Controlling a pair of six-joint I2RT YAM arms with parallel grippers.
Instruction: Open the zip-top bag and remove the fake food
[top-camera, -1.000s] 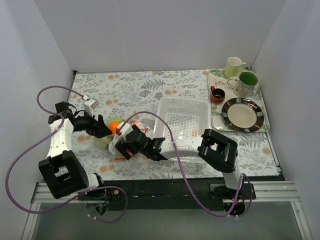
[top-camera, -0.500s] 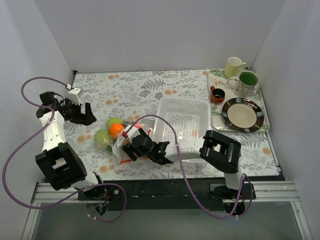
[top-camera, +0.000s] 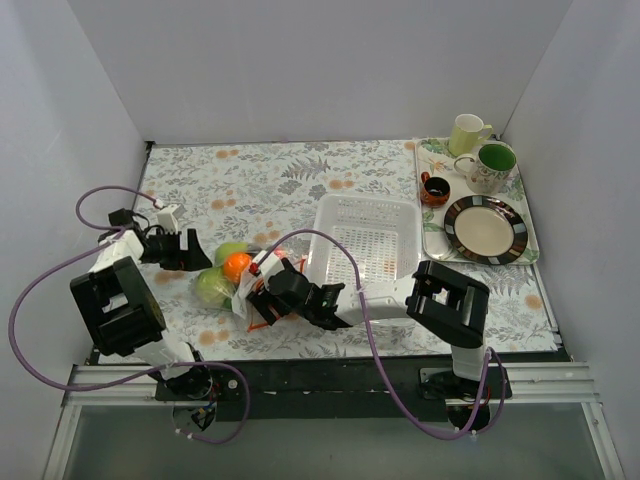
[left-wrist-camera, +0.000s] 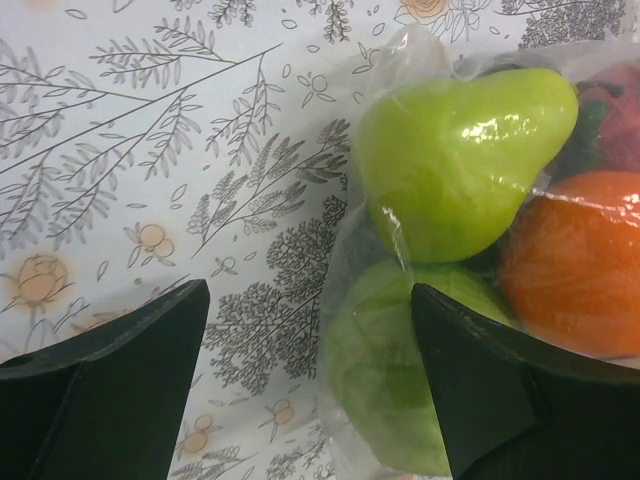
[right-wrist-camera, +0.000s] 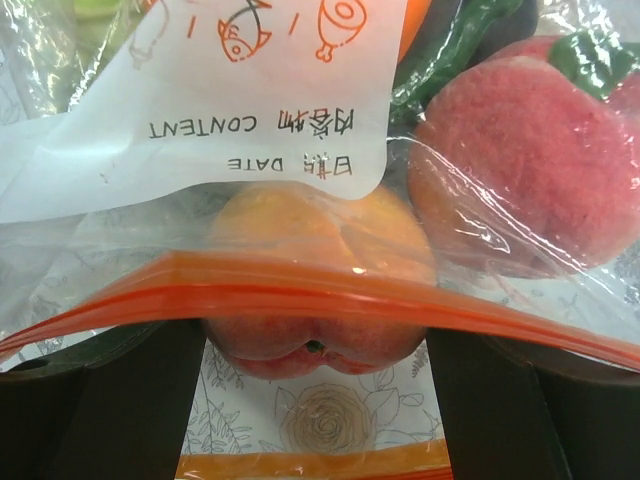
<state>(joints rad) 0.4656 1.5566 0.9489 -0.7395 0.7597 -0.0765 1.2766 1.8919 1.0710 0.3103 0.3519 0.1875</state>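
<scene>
The zip-top bag (top-camera: 240, 298) lies left of the middle of the table, and its red-orange zip strip (right-wrist-camera: 300, 290) faces my right gripper. Its mouth is parted. A peach (right-wrist-camera: 310, 345) pokes out under the strip. Inside the bag are a peach-red fruit (right-wrist-camera: 520, 180), a dark green long one (right-wrist-camera: 450, 50), a green pear (left-wrist-camera: 450, 160), a round green one (left-wrist-camera: 390, 370) and an orange (left-wrist-camera: 575, 260). My right gripper (right-wrist-camera: 318, 400) is open, with one finger on each side of the peach. My left gripper (left-wrist-camera: 310, 390) is open at the bag's left end. Its right finger lies over the round green fruit.
A white perforated basket (top-camera: 330, 205) stands just right of the bag, beside my right arm. A tray (top-camera: 432, 245) at the far right holds a plate (top-camera: 486, 228) and three cups (top-camera: 495, 160).
My left gripper pulled away from the bag to the far left, then came back to the bag's left end. My right gripper stayed at the bag's mouth.
</scene>
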